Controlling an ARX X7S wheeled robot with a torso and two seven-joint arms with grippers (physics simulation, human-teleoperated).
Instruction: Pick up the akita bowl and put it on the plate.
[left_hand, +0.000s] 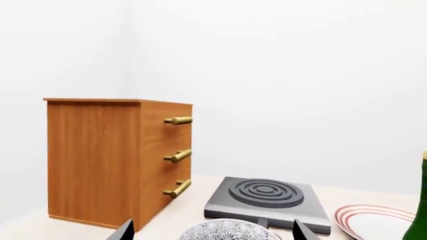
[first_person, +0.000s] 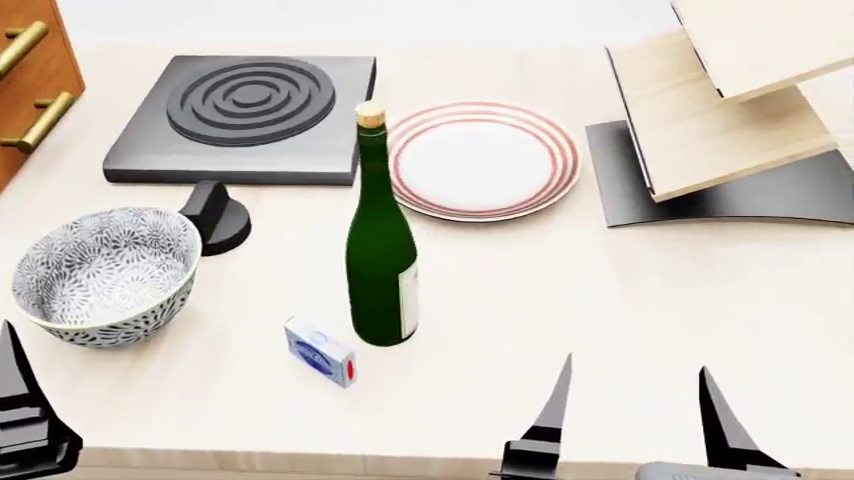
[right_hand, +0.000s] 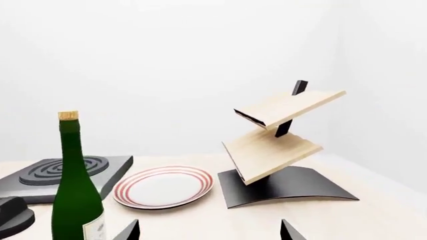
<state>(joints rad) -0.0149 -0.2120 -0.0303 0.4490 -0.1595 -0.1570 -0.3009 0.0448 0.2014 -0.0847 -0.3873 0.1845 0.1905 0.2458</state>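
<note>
The akita bowl (first_person: 107, 275), white with a dense dark floral pattern, stands upright on the table at the near left. My left gripper (left_hand: 213, 232) is open just in front of the bowl (left_hand: 227, 231), whose rim shows between the two fingertips; only one dark finger (first_person: 20, 400) shows in the head view. The plate (first_person: 483, 158), white with red rings, lies flat at the table's middle back, also seen in both wrist views (left_hand: 373, 220) (right_hand: 163, 186). My right gripper (first_person: 634, 400) is open and holds nothing at the near right edge (right_hand: 208, 232).
A tall green bottle (first_person: 382, 250) stands between bowl and plate. A dark stove plate (first_person: 247, 115) with a black knob (first_person: 216, 215) sits behind the bowl. A small blue-white box (first_person: 322, 353) lies by the bottle. Wooden drawer cabinet (left_hand: 113, 160) far left; tilted wooden rack (first_person: 721, 110) far right.
</note>
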